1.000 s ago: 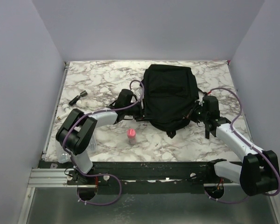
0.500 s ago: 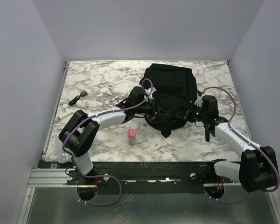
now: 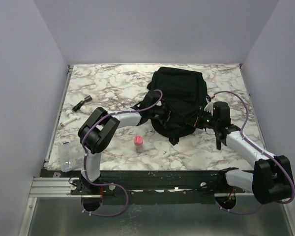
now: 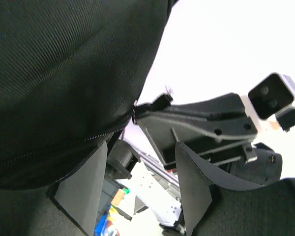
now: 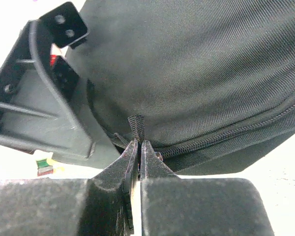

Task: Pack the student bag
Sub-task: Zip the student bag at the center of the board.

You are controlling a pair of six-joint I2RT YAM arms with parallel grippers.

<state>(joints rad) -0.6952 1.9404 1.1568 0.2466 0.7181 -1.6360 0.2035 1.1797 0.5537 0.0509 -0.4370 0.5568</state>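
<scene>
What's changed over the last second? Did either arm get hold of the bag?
The left gripper swung right, in against the near-left edge of the student bag, and is open by the zip. The right gripper edged left and is shut on the bag's fabric tab. The bag's near end bunched narrower. The pink-capped bottle and small black item stayed put.

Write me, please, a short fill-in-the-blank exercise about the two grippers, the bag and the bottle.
1. The right gripper is ____ on the bag's tab.
2. The left gripper is ____.
3. The bottle on the table is ____ in colour.
Missing words: shut; open; pink.
</scene>
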